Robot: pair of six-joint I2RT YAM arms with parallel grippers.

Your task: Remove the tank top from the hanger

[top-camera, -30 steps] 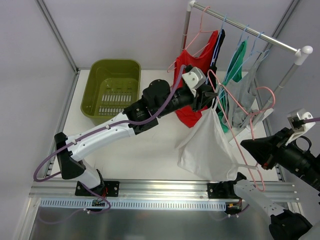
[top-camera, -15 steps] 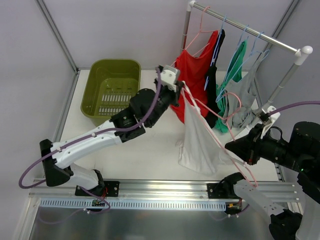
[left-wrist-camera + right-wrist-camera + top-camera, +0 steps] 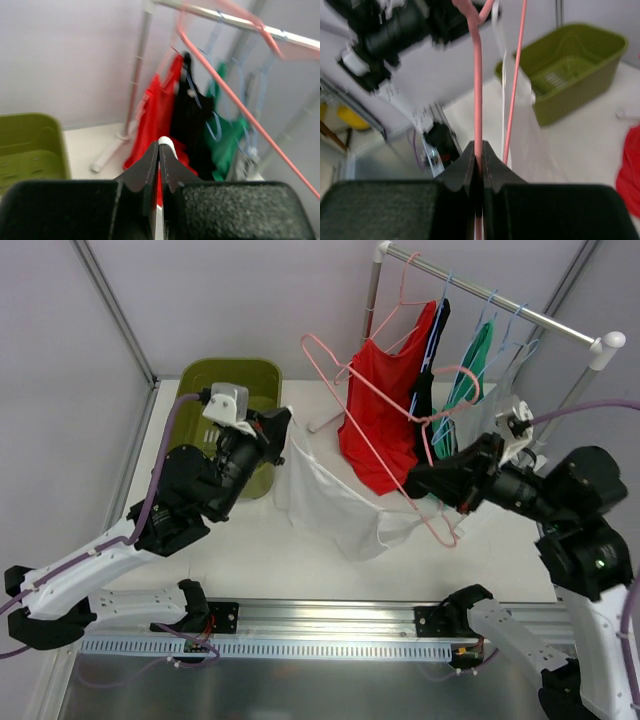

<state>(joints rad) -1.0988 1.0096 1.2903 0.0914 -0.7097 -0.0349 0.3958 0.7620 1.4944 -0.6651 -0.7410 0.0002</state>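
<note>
My left hand (image 3: 283, 427) is clamped shut on the white tank top (image 3: 330, 498), which drapes mid-frame between the arms. My right hand (image 3: 418, 480) pinches the pink hanger (image 3: 478, 100). The far strap could snag (fabric looks taut) and swing the hanger into the red top (image 3: 385, 420) behind it. A green bin (image 3: 225, 380) sits upper left.

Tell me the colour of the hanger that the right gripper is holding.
Pink; the hanger shows best in the right wrist view.

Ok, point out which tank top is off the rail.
The white tank top, pinched in the left gripper; the others all hang on the rail.
</note>
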